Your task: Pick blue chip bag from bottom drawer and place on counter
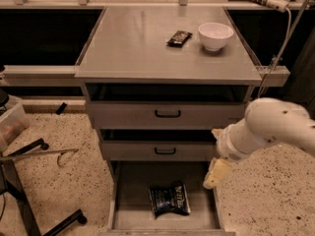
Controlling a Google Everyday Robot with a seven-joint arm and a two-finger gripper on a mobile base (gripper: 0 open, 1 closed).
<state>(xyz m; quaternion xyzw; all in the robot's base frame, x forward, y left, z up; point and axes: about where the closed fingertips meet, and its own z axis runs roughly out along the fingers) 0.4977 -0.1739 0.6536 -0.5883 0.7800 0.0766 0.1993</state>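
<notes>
The blue chip bag (pixel 170 199) lies crinkled on the floor of the open bottom drawer (pixel 133 191), near its front and middle. My gripper (pixel 216 173) hangs from the white arm (pixel 275 127) over the drawer's right wall, up and to the right of the bag and apart from it. The counter (pixel 133 43) is the flat grey top of the cabinet above.
A black wrapper packet (pixel 179 37) and a white bowl (pixel 215 35) sit at the counter's back right. Two shallower drawers with black handles (pixel 167 114) are above the bottom drawer. A stand with dark legs (pixel 29 200) and a bin (pixel 12 124) are on the left floor.
</notes>
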